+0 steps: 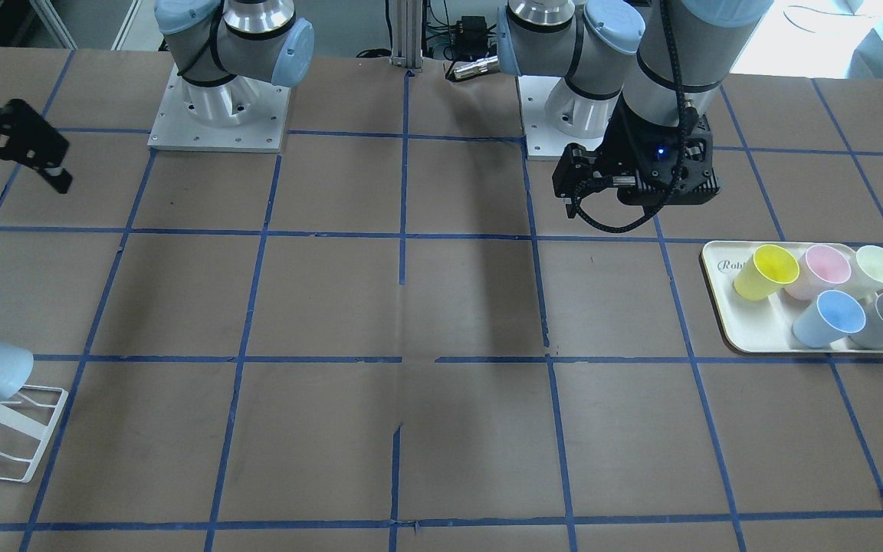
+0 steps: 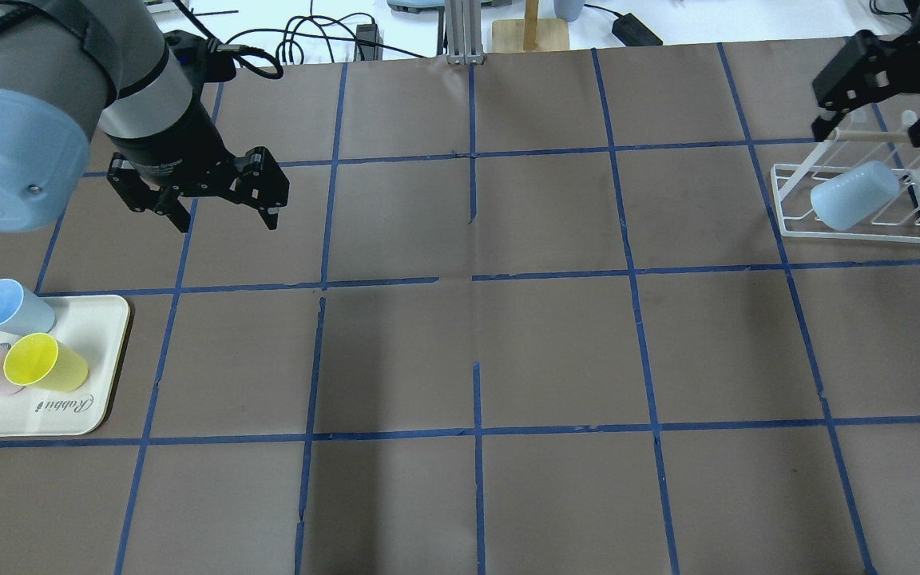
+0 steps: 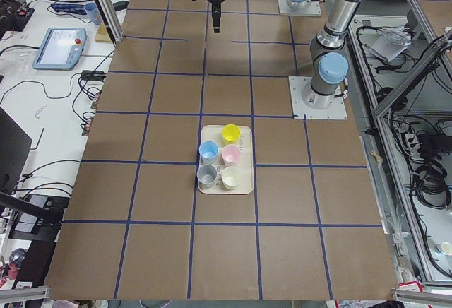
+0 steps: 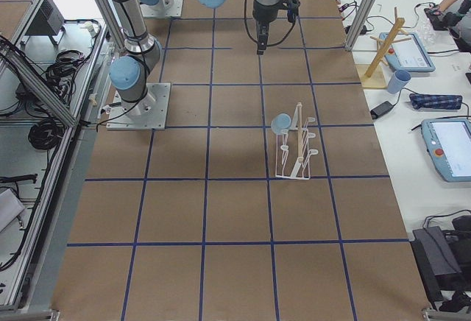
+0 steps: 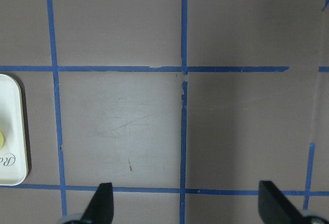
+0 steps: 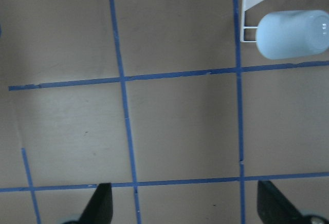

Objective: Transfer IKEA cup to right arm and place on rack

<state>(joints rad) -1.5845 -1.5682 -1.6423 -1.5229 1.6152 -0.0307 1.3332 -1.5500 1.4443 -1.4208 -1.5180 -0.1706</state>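
The pale blue, smooth plastic IKEA cup (image 2: pixel 855 196) lies tilted on the small white wire rack (image 2: pixel 851 236), its long axis slanted, near and below the chunky black 2-finger right gripper (image 2: pixel 871 134), which hangs spread and empty; the left gripper (image 2: pixel 228 216), equally spread, is well apart.

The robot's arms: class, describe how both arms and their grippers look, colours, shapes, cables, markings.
The left arm and right arm are silver-grey tubes with pale blue joint caps. Each ends in a chunky black gripper with two fingers. The left gripper has a looping black braided cable and a small blue light; the right gripper has a looping black cable too.
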